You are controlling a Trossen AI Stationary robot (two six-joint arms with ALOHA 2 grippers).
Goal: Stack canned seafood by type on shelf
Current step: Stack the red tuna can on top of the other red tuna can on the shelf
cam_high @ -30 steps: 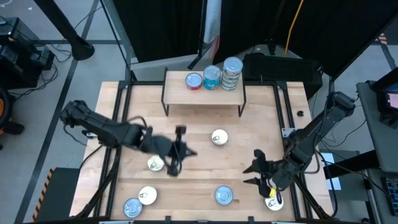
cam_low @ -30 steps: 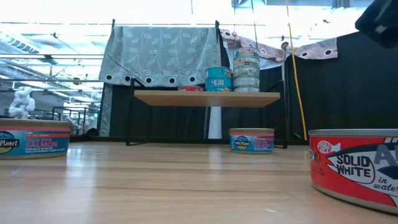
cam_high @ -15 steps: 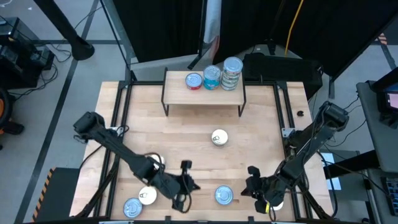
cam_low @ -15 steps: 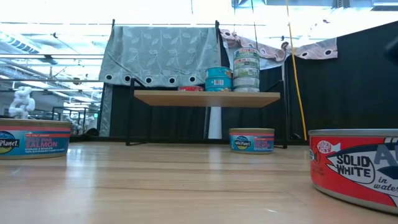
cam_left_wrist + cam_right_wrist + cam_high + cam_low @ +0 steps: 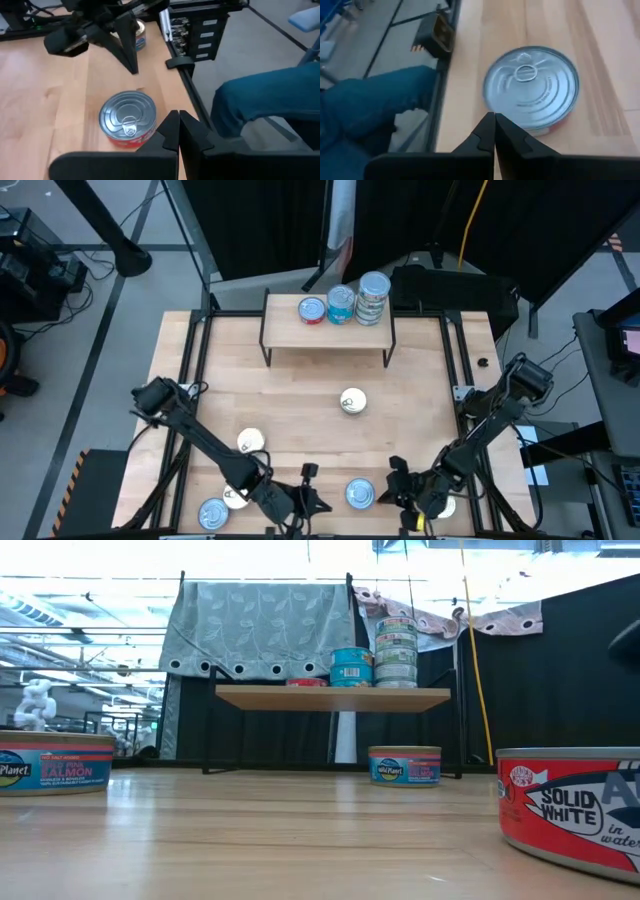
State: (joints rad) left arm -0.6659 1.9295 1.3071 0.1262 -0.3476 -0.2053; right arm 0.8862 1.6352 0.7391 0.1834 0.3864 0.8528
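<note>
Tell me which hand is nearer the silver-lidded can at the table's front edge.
Right, narrowly. The right hand sits shut just beside the can, on its right. The left hand, also shut, lies a bit farther off on the can's left. Neither touches it.

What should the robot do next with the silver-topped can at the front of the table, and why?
Probably open the right gripper first. It sits shut right beside the red-sided can at the table's front edge, holding nothing, so it can't grab yet. The left gripper is shut on the can's other side. The shelf already holds three stacks of cans, so this one likely goes there.
</note>
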